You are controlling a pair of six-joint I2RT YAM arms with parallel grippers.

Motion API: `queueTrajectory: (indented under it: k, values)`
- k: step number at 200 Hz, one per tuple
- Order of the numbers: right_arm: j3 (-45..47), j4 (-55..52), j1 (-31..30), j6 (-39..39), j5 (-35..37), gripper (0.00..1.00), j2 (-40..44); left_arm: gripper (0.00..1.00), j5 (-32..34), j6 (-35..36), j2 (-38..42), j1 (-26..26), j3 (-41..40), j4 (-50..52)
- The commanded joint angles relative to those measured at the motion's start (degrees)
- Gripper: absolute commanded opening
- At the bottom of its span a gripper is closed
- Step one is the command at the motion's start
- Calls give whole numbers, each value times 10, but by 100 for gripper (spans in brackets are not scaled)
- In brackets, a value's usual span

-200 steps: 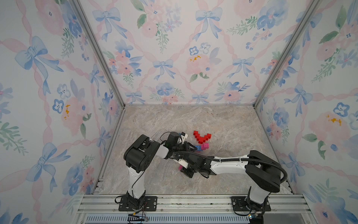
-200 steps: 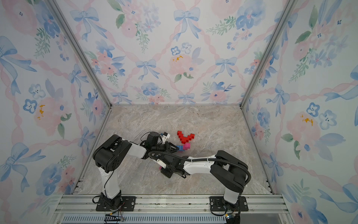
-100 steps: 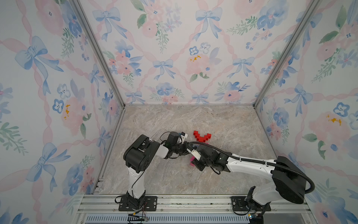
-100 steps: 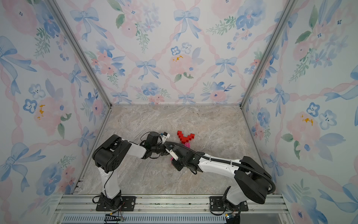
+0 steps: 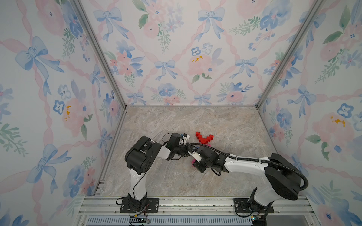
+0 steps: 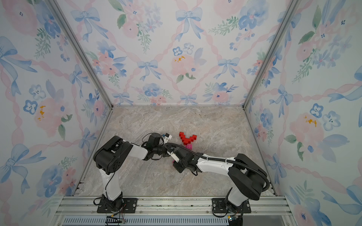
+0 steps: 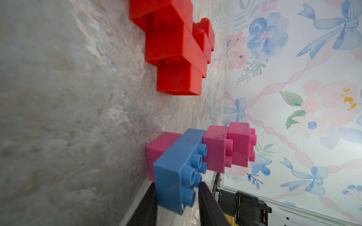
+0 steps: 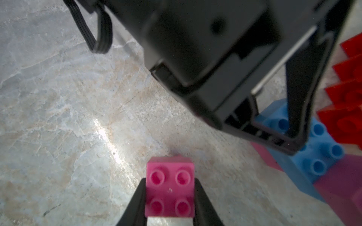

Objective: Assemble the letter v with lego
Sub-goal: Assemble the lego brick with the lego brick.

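A: Red bricks [image 5: 204, 138] make a V on the worktop [image 5: 176, 121], mid-frame in both top views. Where's the blue brick [image 7: 176, 172]?
B: Just below the V, squeezed by the left jaws, pink bricks [image 7: 227, 148] stuck on. The right jaws pinch a lone pink brick [image 8: 170, 187], lower still.
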State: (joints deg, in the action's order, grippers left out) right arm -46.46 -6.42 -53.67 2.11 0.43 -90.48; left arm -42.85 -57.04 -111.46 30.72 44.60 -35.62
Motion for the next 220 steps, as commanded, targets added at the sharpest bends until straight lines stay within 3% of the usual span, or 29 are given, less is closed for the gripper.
queueTrajectory:
  k: [1, 79, 169, 220]
  values:
    - [-20, -3, 4, -4, -5, 20, -16, 36, 39, 18, -4, -5, -2, 64]
    - [-56, -72, 5, -36, -9, 19, -40, 35, 37, 19, -5, -7, -2, 65]
    - [-79, -181, 26, -90, -61, 18, -66, 35, 37, 19, -2, -7, -4, 68]
    - [-94, -193, 15, -58, -7, 16, -65, 35, 41, 20, 2, -7, -8, 68]
